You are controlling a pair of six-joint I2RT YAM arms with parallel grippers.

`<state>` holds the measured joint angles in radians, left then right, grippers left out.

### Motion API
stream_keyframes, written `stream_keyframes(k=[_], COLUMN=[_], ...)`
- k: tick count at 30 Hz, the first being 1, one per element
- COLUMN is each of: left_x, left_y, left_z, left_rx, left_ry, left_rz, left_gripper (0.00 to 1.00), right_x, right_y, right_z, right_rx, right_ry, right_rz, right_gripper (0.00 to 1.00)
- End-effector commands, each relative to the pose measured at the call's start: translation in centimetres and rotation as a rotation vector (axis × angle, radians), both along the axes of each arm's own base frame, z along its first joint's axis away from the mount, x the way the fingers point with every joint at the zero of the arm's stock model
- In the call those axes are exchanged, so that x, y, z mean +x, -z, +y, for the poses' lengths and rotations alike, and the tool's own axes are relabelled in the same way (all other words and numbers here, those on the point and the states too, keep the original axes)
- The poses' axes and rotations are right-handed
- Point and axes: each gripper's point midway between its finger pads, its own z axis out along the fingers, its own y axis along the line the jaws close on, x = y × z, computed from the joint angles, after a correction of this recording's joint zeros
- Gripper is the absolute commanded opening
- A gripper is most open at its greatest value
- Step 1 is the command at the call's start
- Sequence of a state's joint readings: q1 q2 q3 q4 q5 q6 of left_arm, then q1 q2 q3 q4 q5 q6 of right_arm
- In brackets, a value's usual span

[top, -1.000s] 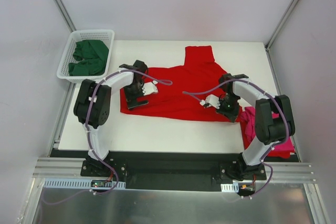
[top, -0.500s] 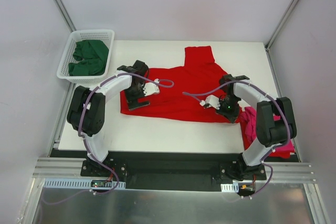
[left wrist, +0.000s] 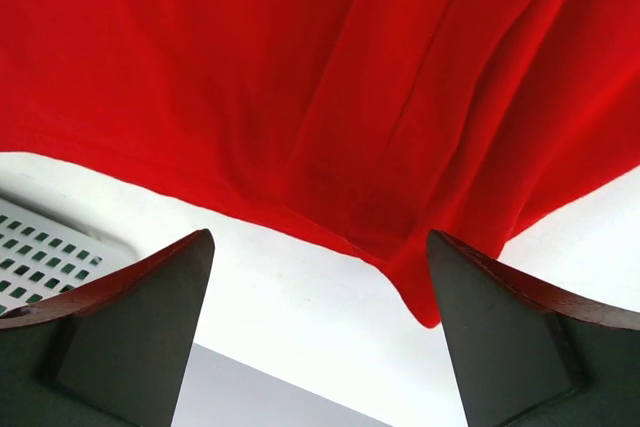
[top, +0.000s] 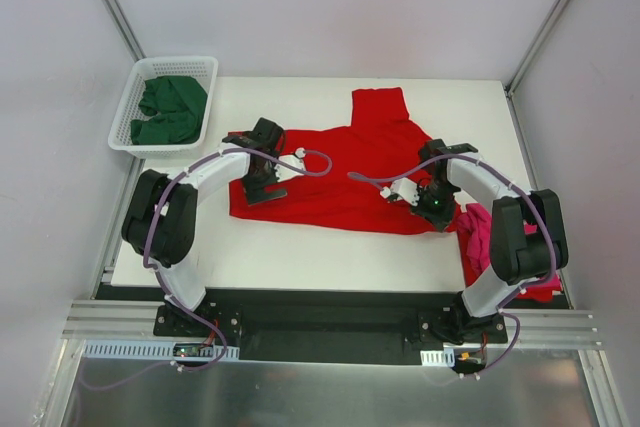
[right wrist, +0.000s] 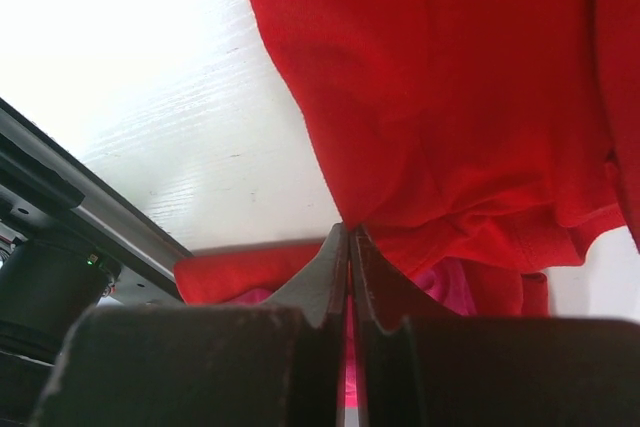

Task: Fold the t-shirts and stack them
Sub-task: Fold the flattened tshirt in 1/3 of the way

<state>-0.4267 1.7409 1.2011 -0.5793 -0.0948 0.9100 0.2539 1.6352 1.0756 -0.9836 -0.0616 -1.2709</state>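
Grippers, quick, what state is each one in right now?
Left gripper: open, empty, at the bright red cloth t-shirt's edge.
Right gripper: shut, pinching that red t-shirt's edge.

The red shirt lies spread out across the middle of the table, wide from side to side, with one narrower part reaching toward the far edge. Long soft folds run through the cloth. Its near right corner is drawn up to a peak, pinched in the right gripper. The pink shirt lies crumpled at the table's near right corner, with the red one's edge overlapping it. Dark green shirts sit heaped in the white basket at the far left.
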Motion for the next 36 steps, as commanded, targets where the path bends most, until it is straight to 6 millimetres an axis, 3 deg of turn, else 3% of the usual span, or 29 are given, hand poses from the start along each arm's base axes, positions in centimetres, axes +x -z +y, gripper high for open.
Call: stream_keyframes(k=[1,7,14,16,17,19,25,29,36], left_x=[0.1,-0.7,-2.1,-2.5,-2.6,-2.5,-2.0,-1.8,-0.5], left_y=[0.0,0.8,1.8,2.1,2.1,2.2,1.9,1.8,0.1], left_z=[0.3,0.5,0.7,0.6,0.7,0.6,0.4,0.3,0.5], left_rx=[0.027,0.032,0.041,0.045,0.045,0.045,0.04,0.042,0.06], left_ry=[0.012,0.009,0.009,0.012,0.014,0.011,0.01,0.012,0.003], left_rz=[-0.025,0.0,0.052,0.064,0.067,0.067,0.061,0.058,-0.006], left_gripper=[0.87,0.76,0.74,0.64,0.48,0.35,0.2,0.0,0.0], right_x=[0.0,0.3,0.6,0.6,0.7,0.7,0.6,0.4,0.3], right_y=[-1.1,-1.1,-1.1,-1.1,-1.1,-1.1,-1.2,-1.2,-1.0], right_z=[0.6,0.5,0.6,0.6,0.6,0.6,0.6,0.5,0.5], right_rx=[0.032,0.023,0.018,0.019,0.019,0.02,0.019,0.016,0.016], right_ry=[-0.001,-0.003,0.0,0.0,0.0,0.001,-0.003,-0.003,-0.005], right_rz=[-0.015,-0.015,-0.006,-0.008,-0.009,-0.007,-0.008,-0.004,0.004], right_gripper=[0.01,0.01,0.01,0.01,0.01,0.01,0.01,0.01,0.01])
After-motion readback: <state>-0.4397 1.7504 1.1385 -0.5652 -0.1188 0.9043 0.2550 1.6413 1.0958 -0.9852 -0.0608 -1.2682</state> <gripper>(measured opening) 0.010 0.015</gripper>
